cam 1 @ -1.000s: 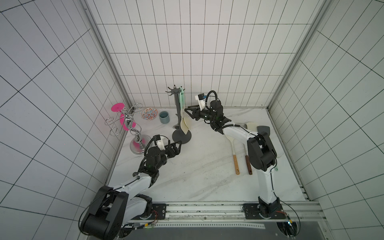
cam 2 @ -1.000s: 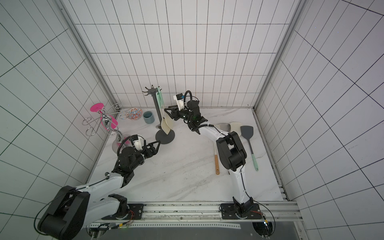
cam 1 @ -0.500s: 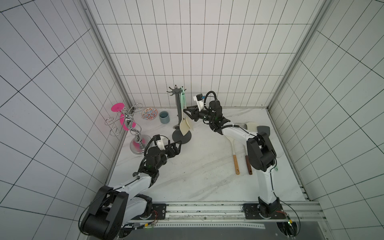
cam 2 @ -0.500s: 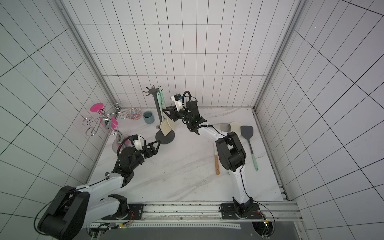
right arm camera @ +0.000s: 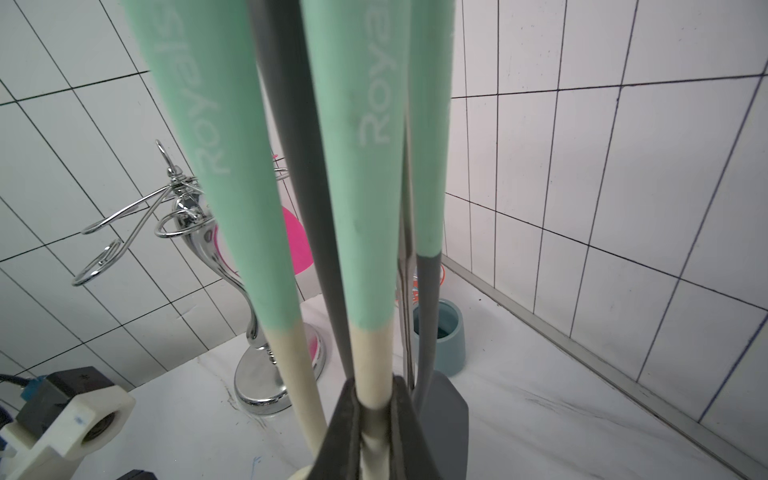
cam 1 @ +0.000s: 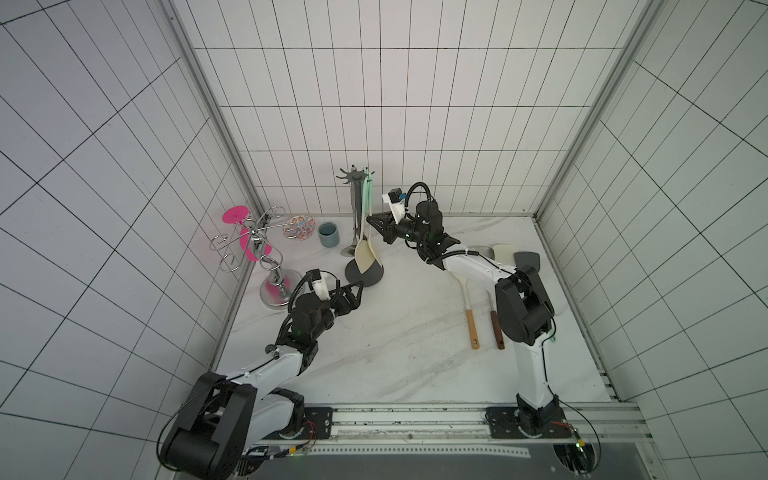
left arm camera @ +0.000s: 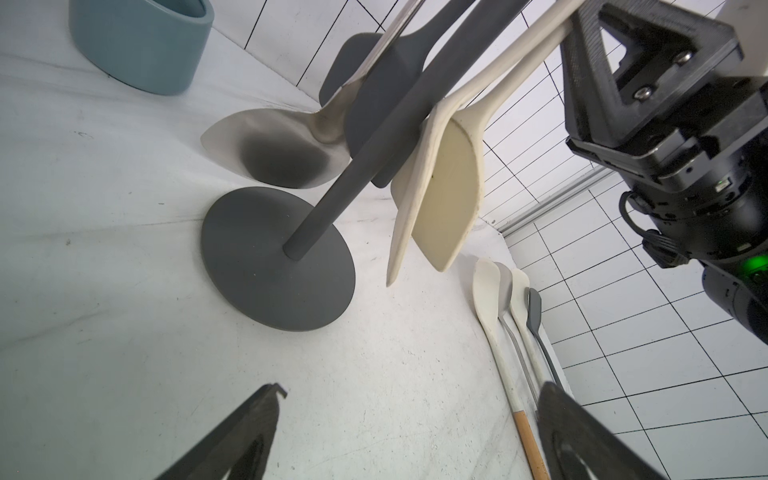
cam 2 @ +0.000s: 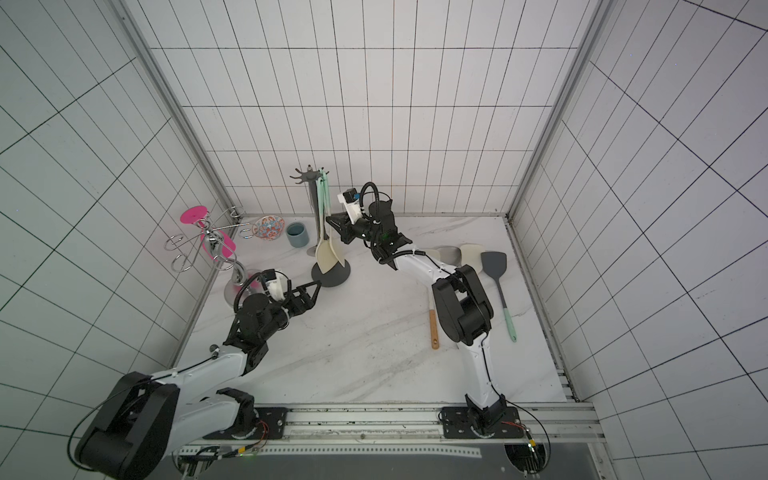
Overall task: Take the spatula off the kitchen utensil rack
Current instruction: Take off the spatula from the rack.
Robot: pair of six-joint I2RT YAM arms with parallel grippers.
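Observation:
The kitchen utensil rack (cam 1: 370, 279) (cam 2: 334, 277) is a dark grey stand with a round base (left arm camera: 270, 270), a thin pole (right arm camera: 307, 166) and a hook crown, near the back wall. Several utensils hang from it. Two are cream with mint handles. My right gripper (cam 1: 370, 220) (cam 2: 330, 220) (right arm camera: 374, 399) is shut on the cream shaft of one such spatula (right arm camera: 357, 208), just below its mint handle. Its blade (cam 2: 328, 257) hangs over the base. My left gripper (cam 1: 359, 286) (cam 2: 318, 286) (left arm camera: 411, 390) is open and empty, low over the table beside the base.
A chrome wire-loop stand (cam 1: 274, 286) with pink pieces stands at the left wall. A blue cup (cam 1: 329, 235) and a patterned bowl (cam 1: 298, 227) sit to the left of the rack. Several utensils (cam 1: 469, 307) (cam 2: 494, 266) lie on the table at the right.
My right gripper's jaws have closed on the spatula's cream shaft after edging in toward the rack. The left arm has stayed still.

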